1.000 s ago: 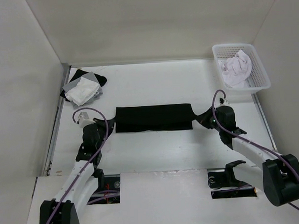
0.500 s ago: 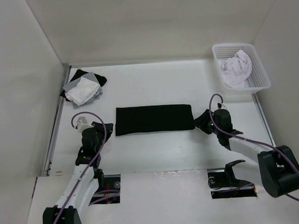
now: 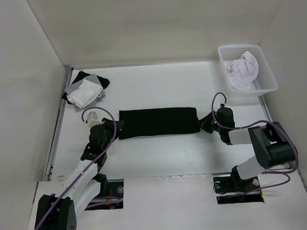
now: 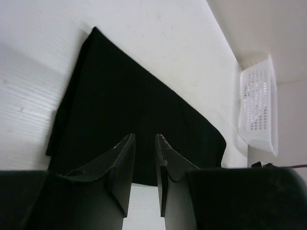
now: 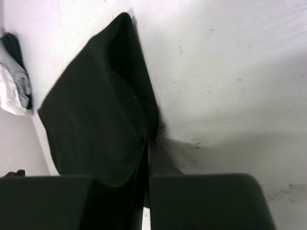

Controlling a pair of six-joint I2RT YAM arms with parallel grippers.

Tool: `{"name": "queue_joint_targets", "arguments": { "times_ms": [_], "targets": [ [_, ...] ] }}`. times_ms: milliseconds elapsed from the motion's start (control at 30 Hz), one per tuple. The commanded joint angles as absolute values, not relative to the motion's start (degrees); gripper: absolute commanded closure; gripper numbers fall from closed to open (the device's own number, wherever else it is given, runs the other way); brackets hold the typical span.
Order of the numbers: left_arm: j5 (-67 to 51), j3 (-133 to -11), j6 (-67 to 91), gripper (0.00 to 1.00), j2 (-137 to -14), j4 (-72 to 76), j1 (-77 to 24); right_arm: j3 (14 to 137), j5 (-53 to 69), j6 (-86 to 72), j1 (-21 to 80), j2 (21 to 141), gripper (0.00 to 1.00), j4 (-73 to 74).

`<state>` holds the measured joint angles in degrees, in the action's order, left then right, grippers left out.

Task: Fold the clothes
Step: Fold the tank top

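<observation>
1. Now find the black garment (image 3: 158,122) lying as a long flat strip on the table (image 3: 160,160), well apart from the basket (image 3: 254,91), below and to the left of it in the top view. Same place and shape as a second ago, except at the end nearer the basket, no longer drawn out to a point.
2. Note the right gripper (image 3: 207,125) still at that nearer end, closed as it was half a second ago. In the wrist view, fingers (image 5: 206,201) all but together, with the cloth's edge running in between them, so judged clamped on the black garment.
3. Note the left gripper (image 3: 116,128) at the end farthest from the basket, as it was a second ago. Fingers (image 4: 122,158) apart by a narrow gap and poised over the edge, with nothing visibly pinched.
4. Leave aside the pale garment (image 3: 243,70) inside the basket and the stack of cloths (image 3: 85,91) far across the table from it, both lying as before.
5. Read this as the lengthwise folding done and a regrip under way for an end-to-end fold. Probably calls for closing the left fingers on their end before any lift, or else risks dragging the strip askew.
</observation>
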<state>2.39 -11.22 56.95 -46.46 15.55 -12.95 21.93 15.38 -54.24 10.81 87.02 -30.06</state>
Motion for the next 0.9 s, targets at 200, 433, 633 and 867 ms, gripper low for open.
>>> {"name": "queue_joint_targets", "arguments": {
  "times_ms": [200, 433, 633, 867],
  "targets": [
    [4.04, -14.77, 57.39, 0.79, -49.39, 25.4, -20.95, 19.68, 11.97, -53.63, 6.37, 65.69, 0.99, -25.18],
    [4.57, -15.12, 57.74, 0.79, -50.71, 26.8, -24.12, 35.83, -2.88, -40.1, 21.28, 56.33, 0.98, -0.82],
    [3.26, -13.45, 57.92, 0.79, -47.29, 26.46, -22.81, 52.09, -10.27, -32.97, 37.9, 70.37, 0.97, 7.9],
    [-1.05, -12.13, 58.71, 0.79, -41.06, 23.91, -17.98, 74.23, -15.2, -30.94, 50.04, 96.11, 0.95, 17.21]
  ]
}}
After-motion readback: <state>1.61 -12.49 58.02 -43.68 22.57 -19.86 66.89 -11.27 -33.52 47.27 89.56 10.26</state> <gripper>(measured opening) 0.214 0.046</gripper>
